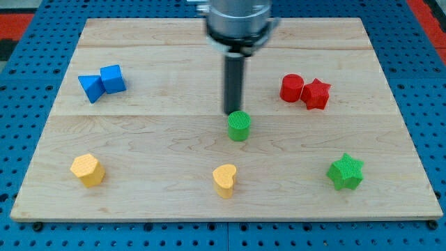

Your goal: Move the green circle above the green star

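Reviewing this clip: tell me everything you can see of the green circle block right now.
The small green cylinder block stands upright near the middle of the pale wooden board, its round top face finely ridged. It looks like matte plastic or painted wood. My tip, the dark rod's lower end, sits right at its upper-left edge, apparently touching. No other block touches it; the green star block lies well toward the view's lower right.
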Controlling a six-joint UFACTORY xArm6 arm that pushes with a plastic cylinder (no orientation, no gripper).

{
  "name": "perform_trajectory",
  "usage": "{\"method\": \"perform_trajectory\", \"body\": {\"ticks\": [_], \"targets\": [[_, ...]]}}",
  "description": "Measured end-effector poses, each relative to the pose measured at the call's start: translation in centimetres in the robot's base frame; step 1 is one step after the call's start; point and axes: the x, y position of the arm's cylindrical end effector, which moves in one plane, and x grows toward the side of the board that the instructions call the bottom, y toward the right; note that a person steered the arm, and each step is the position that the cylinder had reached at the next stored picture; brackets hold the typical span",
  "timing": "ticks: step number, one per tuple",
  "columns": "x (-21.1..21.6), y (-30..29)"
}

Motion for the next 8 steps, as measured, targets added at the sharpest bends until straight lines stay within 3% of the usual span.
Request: {"method": "perform_trajectory", "body": {"ticks": [1,3,6,8], "targets": [[0.4,-2.8],[2.4,4.0],[2.6,8.8],[3.6,4.5]]}}
